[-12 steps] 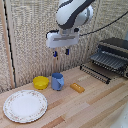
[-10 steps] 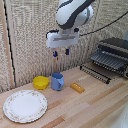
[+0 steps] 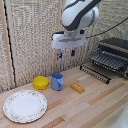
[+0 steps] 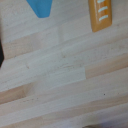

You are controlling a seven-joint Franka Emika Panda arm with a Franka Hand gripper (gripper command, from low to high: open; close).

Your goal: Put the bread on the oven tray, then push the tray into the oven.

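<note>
Item 1. Gripper: hangs high over the table, above and behind the blue cup, well clear of everything. Fingers point down with a visible gap between them, parted and holding nothing. Against the exterior pictures of half a second earlier, its place has shifted to the right; no descent has begun.

Item 2. Bread: small orange-tan oblong lying flat on the table, just to the exterior view's right of the cup, apart from it. Untouched. In the wrist view it shows at the picture's edge, ridged on top, with a blue corner of the cup nearby.

Item 3. Oven pan: barred tray drawn out at the oven's mouth, above the lowered door; nothing seen resting on it.

Item 4. Oven: dark box at the far right of the exterior view, door down.

Item 5. Bystanders: yellow bowl left of the cup; patterned plate at near left.

Status, as judged: the grasp is not yet made. The gripper would need to travel rightward and nearer, then drop over the bread.
</note>
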